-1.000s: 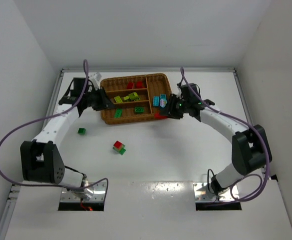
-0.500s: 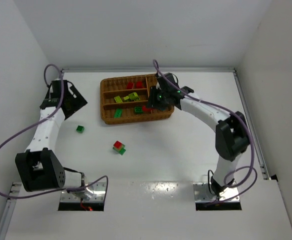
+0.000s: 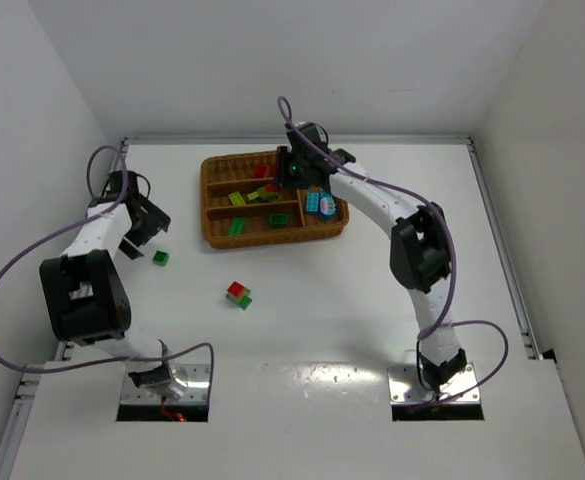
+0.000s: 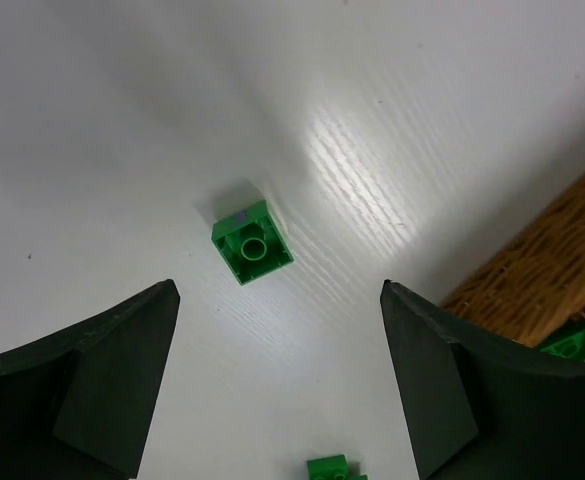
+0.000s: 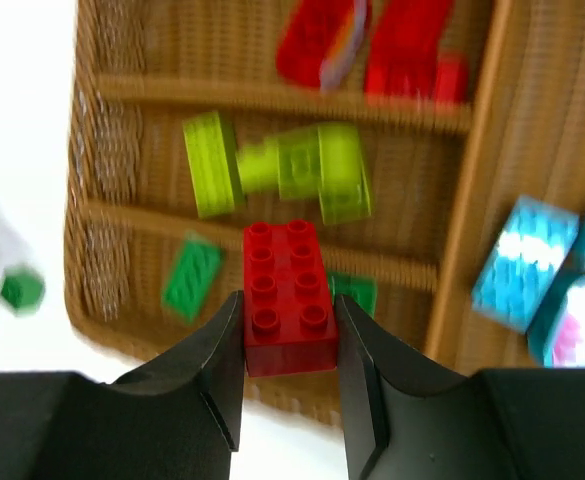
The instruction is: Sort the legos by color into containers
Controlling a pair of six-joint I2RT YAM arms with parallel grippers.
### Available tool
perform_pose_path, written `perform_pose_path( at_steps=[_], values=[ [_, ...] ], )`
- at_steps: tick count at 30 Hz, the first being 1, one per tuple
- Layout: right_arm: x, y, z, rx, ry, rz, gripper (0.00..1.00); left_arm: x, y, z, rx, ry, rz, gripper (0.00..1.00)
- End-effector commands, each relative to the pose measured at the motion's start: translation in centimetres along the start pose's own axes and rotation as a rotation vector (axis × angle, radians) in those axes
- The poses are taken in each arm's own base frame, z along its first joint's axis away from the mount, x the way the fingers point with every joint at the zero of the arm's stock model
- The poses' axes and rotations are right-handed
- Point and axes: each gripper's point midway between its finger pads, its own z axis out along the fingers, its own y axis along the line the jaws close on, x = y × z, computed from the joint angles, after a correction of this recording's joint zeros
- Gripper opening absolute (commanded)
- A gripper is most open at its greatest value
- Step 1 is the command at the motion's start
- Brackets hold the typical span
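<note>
R gripper (image 5: 289, 298) clamped on red brick (image 5: 287, 270), over tray (image 5: 84, 180) mid slots; red pile (image 5: 402, 45) straight ahead, brick's long axis pointing that way. L gripper (image 4: 278, 287) wide open, empty; green brick (image 4: 253, 243) on table (image 4: 122, 120) just ahead.

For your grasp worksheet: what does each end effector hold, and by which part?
Right end effector pinches the red brick by its long sides; left end effector holds nothing.
</note>
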Motion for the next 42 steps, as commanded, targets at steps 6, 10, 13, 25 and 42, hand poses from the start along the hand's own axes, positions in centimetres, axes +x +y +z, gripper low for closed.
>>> perform_pose_path(
  at_steps=[6, 10, 13, 25, 42],
  values=[
    [-7.5, 0.1, 4.0, 0.043, -0.227, 0.019, 0.16, 0.6, 0.8, 2.6, -0.055, 0.055, -0.039, 0.88],
    [-8.0, -0.5, 7.3, 0.048, -0.248, 0.049, 0.18, 0.2, -0.2, 3.9, -0.035, 0.087, -0.038, 0.88],
    [-8.5, -0.9, 8.9, 0.032, -0.281, 0.073, 0.24, 0.1, -0.8, 4.7, -0.024, 0.108, -0.018, 0.88],
    [-13.7, 0.2, 6.5, -0.067, -0.424, 0.108, 0.76, 0.5, -0.7, 6.6, -0.045, 0.146, 0.046, 0.86],
    [-13.1, 0.5, -6.1, -0.045, -0.43, 0.092, 0.73, 3.3, 1.2, 6.7, -0.084, 0.15, 0.039, 0.67]
  ],
)
